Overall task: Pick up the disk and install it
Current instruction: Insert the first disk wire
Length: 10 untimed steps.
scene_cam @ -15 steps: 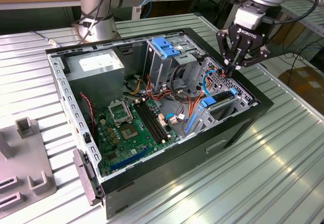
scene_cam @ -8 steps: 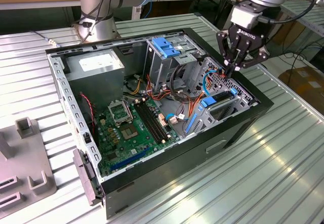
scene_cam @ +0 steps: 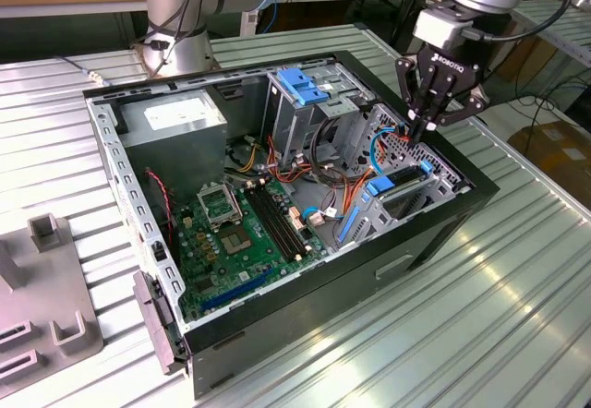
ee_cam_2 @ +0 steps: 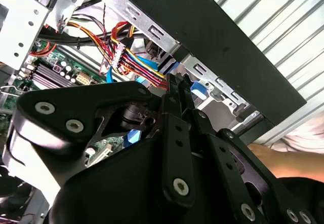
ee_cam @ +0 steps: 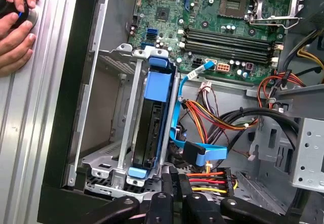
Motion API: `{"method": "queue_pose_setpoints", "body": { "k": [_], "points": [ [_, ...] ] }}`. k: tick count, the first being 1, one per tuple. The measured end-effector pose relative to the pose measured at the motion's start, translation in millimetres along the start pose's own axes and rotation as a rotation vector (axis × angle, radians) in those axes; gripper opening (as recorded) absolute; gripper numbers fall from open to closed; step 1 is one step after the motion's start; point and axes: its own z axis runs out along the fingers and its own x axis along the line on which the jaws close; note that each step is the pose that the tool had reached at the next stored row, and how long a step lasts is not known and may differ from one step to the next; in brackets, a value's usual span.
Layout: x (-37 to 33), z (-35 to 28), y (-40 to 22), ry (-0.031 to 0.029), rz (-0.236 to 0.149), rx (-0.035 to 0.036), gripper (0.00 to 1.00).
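Note:
The disk (ee_cam: pixel 152 125) stands on edge inside the metal drive cage (ee_cam: pixel 117 133) at the corner of the open computer case, with blue rails along its edges. In the exterior view the disk (scene_cam: pixel 403 189) sits in that cage toward the exterior view's right. My gripper (scene_cam: pixel 418 133) hangs just above the cage, fingers nearly shut, holding a cable. In the first wrist view the gripper (ee_cam: pixel 175 177) hovers beside the disk's end, over the blue data cable (ee_cam: pixel 202 153). The second wrist view has the gripper (ee_cam_2: pixel 174 82) close over the coloured wire bundle.
The case (scene_cam: pixel 434 242) holds a motherboard (scene_cam: pixel 242 233), a grey power supply (scene_cam: pixel 174 118) and a tall cage with a blue latch (scene_cam: pixel 300 85). Loose cables (ee_cam: pixel 217 117) crowd the space beside the drive cage. A person's hand (ee_cam: pixel 15 26) rests outside the case. Grey fixtures (scene_cam: pixel 46 320) stand at the exterior view's left.

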Motion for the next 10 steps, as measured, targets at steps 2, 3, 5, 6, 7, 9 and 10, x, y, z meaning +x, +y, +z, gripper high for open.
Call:
{"method": "queue_pose_setpoints", "body": {
  "k": [2, 3, 5, 6, 7, 9, 10],
  "points": [
    [0.0, 0.2, 0.0, -0.0003, 0.019, -0.0021, 0.16],
    [-0.1, 0.3, 0.0, -0.0005, 0.03, -0.0034, 0.16],
    [-0.2, 0.5, 0.6, -0.001, 0.042, -0.0045, 0.16],
    [-0.2, 0.6, 1.1, -0.0011, 0.044, -0.0048, 0.16],
    [-0.1, 0.6, 1.8, -0.0011, 0.046, -0.005, 0.16],
    [0.4, 0.5, 2.4, -0.0009, 0.048, -0.0052, 0.16],
    [0.4, 0.6, 2.5, -0.001, 0.048, -0.0053, 0.16]
  ]
}}
